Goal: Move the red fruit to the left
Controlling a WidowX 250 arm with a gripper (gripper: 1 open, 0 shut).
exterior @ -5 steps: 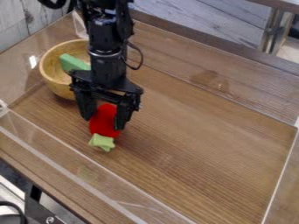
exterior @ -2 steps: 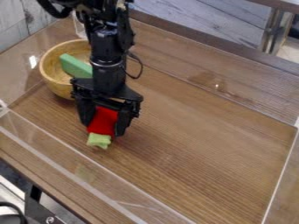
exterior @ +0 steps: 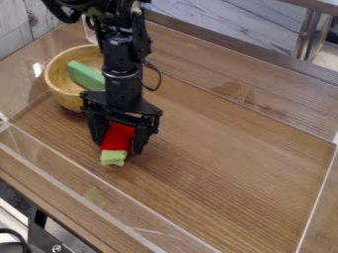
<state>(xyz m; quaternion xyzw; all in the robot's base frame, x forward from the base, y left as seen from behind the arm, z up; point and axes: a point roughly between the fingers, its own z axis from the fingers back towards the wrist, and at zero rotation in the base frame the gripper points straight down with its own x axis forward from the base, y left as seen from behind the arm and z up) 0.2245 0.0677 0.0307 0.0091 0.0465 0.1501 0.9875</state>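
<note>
The red fruit (exterior: 121, 138) lies on the wooden table (exterior: 224, 148), its red body toward the arm and its light green leafy cap (exterior: 115, 157) pointing to the front. My black gripper (exterior: 119, 135) points straight down over it, open, with one finger on each side of the red body. Whether the fingers (exterior: 97, 131) touch the fruit I cannot tell. The arm hides the fruit's upper part.
A wooden bowl (exterior: 59, 91) stands at the back left with a plain green wedge block (exterior: 87, 73) in it. Low clear walls (exterior: 79, 188) ring the table top. Bare wood stretches to the right and front of the gripper.
The gripper has sunk slightly around the fruit; its jaws stay wide. The fruit has shifted and turned slightly.
</note>
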